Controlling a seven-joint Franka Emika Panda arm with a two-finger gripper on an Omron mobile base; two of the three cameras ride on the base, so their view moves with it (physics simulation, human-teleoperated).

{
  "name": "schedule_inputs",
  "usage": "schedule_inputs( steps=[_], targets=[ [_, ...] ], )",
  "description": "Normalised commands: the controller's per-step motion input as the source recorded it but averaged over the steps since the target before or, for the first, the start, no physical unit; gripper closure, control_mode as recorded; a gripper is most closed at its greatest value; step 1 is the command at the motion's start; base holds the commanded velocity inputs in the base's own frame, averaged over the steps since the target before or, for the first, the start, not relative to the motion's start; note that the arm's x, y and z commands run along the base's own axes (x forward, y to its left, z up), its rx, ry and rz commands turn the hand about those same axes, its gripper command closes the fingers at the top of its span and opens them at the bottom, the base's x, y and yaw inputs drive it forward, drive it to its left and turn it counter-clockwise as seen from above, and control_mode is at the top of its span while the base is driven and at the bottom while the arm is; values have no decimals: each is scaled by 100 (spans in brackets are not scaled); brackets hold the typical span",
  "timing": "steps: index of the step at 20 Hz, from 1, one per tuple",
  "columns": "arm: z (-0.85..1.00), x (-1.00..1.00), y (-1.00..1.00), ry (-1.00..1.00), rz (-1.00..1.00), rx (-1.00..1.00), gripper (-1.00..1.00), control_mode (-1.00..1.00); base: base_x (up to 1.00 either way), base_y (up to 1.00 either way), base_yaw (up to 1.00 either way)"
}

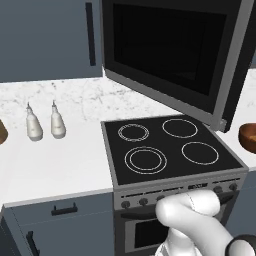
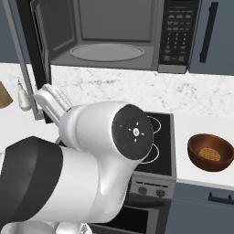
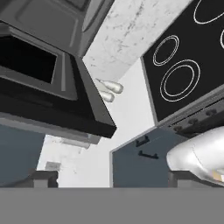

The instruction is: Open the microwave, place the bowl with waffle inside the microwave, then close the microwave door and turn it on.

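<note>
We see the microwave door (image 1: 172, 55) swung wide open, its dark glass pane and silver-grey border filling the upper right of the left base view, the lower corner hanging above the back right of the stove (image 1: 170, 150). In the right base view the microwave (image 2: 114, 36) sits along the top, its grey cavity exposed with one round turntable (image 2: 106, 51) inside and a dark keypad strip (image 2: 179, 32) at upper right. Nothing stands in the cavity mouth.

The bowl (image 2: 210, 152), round, reddish-brown and wood-like, rests on the white counter (image 2: 201, 128) at the right middle of that view, just beside the stove's right edge, with one golden gridded waffle (image 2: 211, 153) in it. The same bowl (image 1: 248, 137) peeks in at the right edge of the left base view.

We count four burner rings on the flat black cooktop and two pale bottles (image 1: 45, 122) standing side by side on the speckled counter at left.

In the hand view the gripper (image 3: 113, 179) has its two dark fingertips (image 3: 43, 178) spread to the far sides of the lower frame, fully apart, with nothing between them.
</note>
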Motion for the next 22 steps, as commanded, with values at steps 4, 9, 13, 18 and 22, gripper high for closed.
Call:
schedule_inputs(
  steps=[4, 9, 13, 18, 22],
  targets=[
    [-24, 91, -2, -12, 0, 44, -100, -100, 0, 0, 0],
    [-4, 69, -4, -2, 0, 27, -100, -100, 0, 0, 0],
    [0, 60, 0, 3, 7, 12, -100, -100, 0, 0, 0],
    [5, 35, 0, 13, 22, 14, -100, -100, 0, 0, 0],
    [16, 20, 15, 10, 24, 15, -100, -100, 0, 0, 0]
  ],
)
